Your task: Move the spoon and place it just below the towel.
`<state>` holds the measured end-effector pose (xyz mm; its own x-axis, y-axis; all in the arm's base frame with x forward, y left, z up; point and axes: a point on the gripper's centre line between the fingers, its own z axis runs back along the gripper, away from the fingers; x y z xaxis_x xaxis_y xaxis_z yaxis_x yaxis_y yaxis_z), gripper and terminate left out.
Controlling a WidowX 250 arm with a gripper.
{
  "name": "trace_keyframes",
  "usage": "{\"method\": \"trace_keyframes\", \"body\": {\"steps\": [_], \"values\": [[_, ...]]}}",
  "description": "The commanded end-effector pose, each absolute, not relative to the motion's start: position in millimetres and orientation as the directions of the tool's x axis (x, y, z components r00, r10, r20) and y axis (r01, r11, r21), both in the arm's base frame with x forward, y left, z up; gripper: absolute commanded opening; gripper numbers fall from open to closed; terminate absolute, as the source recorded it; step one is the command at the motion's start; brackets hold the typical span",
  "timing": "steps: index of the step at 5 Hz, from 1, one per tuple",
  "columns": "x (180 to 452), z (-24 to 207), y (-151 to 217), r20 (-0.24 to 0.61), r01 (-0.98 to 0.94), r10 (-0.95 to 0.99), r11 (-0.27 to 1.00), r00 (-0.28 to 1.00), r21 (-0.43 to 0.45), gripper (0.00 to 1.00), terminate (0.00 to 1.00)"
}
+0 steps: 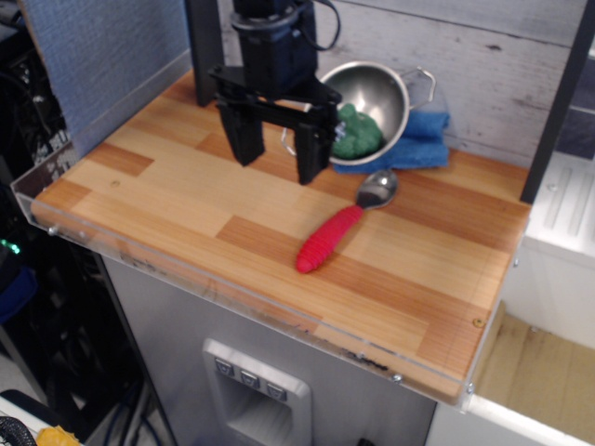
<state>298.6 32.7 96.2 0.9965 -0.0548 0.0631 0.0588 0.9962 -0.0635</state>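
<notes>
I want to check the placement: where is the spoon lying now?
The spoon lies flat on the wooden table, right of centre, its metal bowl just in front of the blue towel; the open gripper is apart, to its left.

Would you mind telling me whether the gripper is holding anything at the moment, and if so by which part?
Nothing is held. The gripper is open and empty, and the spoon lies apart from it on the table, just below the towel.

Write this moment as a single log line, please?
gripper: open, empty, left of bowl | spoon: on table, just below towel | step: placed
</notes>
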Motion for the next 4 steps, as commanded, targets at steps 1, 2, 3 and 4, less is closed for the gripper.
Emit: {"method": "trace_keyframes", "body": {"steps": [1, 2, 3, 4], "values": [[296.4, 122.0, 49.1, 0.128, 0.000, -0.007, 0.998, 0.992, 0.055, 1.00, 0.00], [296.4, 122.0, 49.1, 0.128, 0.000, -0.007, 0.998, 0.992, 0.055, 1.00, 0.00], [296.4, 122.0, 49.1, 0.128, 0.000, -0.007, 0.998, 0.992, 0.055, 1.00, 0.00], [296.4, 122.0, 49.1, 0.128, 0.000, -0.007, 0.998, 0.992, 0.055, 1.00, 1.00]]}}
